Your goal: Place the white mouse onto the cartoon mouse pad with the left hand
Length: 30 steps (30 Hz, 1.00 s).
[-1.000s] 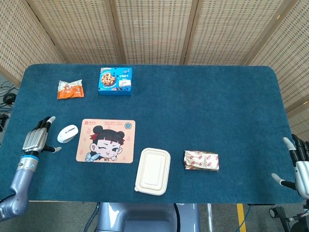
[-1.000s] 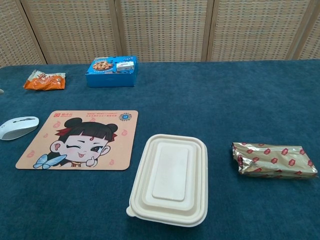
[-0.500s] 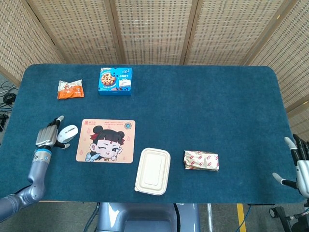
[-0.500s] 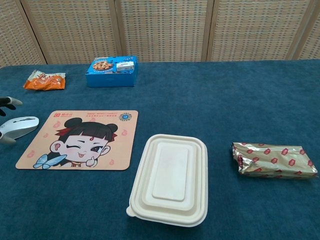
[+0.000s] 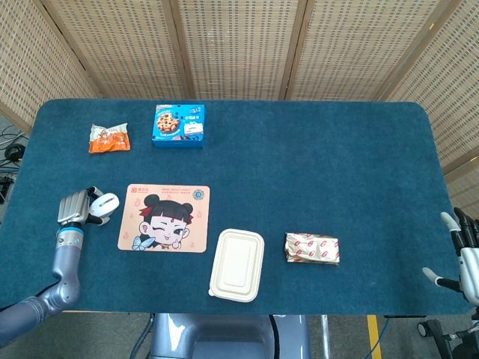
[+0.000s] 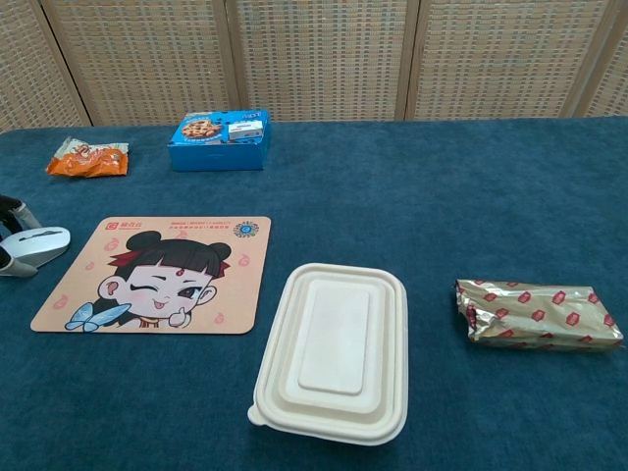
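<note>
The white mouse point(image 5: 109, 203) lies on the blue tablecloth just left of the cartoon mouse pad point(image 5: 165, 218), which shows a winking girl. My left hand point(image 5: 77, 206) is against the mouse's left end and grips it, fingers over the far side and thumb on the near side. In the chest view the mouse point(image 6: 39, 242) sits at the left edge beside the pad point(image 6: 157, 275), with dark fingertips point(image 6: 12, 210) showing behind it. My right hand point(image 5: 464, 250) hangs off the table's right edge, fingers apart and holding nothing.
An orange snack bag point(image 5: 109, 138) and a blue cookie box point(image 5: 179, 125) lie at the back left. A white lidded food box point(image 5: 237, 265) sits right of the pad's near corner. A gold wrapped packet point(image 5: 312, 248) lies further right.
My left hand has moved right up to the mouse and its fingers have closed around the mouse's left end. The mouse has barely shifted. The right hand stays put.
</note>
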Each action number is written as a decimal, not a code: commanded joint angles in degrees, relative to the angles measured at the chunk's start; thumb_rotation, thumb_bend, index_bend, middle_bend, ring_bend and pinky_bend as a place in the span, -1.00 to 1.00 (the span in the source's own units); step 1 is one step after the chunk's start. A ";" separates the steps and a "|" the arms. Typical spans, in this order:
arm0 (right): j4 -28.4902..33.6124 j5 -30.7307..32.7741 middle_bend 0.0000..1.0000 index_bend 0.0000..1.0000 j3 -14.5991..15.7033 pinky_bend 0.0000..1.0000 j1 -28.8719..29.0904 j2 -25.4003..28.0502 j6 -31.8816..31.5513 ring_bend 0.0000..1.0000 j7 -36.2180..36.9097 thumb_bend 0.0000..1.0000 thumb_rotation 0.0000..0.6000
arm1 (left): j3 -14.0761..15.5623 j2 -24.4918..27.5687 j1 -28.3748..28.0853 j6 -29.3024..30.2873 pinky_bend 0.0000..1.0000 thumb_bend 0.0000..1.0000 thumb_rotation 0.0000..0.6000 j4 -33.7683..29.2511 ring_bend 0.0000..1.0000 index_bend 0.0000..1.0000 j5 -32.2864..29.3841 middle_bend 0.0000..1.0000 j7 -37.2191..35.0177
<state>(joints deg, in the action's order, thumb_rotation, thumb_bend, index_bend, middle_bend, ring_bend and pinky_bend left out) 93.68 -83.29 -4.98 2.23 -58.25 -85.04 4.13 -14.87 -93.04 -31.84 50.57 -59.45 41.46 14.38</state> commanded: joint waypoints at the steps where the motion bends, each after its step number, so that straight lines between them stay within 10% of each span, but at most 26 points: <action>1: 0.03 -0.06 -1.00 -1.00 0.04 -1.00 0.03 -0.01 0.04 -1.00 -0.05 -1.00 1.00 | -0.93 -0.18 0.85 1.37 0.17 -0.49 1.00 -0.53 -0.05 0.11 0.77 0.04 -2.26; 9: 0.40 -0.49 -1.00 -1.00 0.27 -1.00 -0.02 0.07 -0.11 -1.00 -0.14 -1.00 1.00 | -4.04 5.19 1.80 2.86 0.17 -0.48 1.00 -11.76 -0.04 0.12 -2.73 0.05 -2.16; 18: 0.78 -1.10 -1.00 -1.00 0.43 -1.00 -0.11 0.45 -0.46 -1.00 0.42 -1.00 1.00 | -8.93 8.71 -4.32 12.86 0.17 -0.42 1.00 -30.12 -0.04 0.12 -23.51 0.05 13.36; 30: 0.88 -1.96 -1.00 -1.00 0.77 -1.00 -0.16 1.02 -0.58 -1.00 1.89 -1.00 1.00 | -12.53 1.73 -12.03 21.03 0.17 -0.38 1.00 -33.08 -0.04 0.12 -37.43 0.05 20.78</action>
<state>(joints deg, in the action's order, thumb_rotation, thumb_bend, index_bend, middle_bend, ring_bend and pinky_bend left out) 94.57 -85.25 -4.25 2.04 -57.23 -85.68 6.00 -27.07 -90.44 -43.16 70.93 -92.25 4.30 34.90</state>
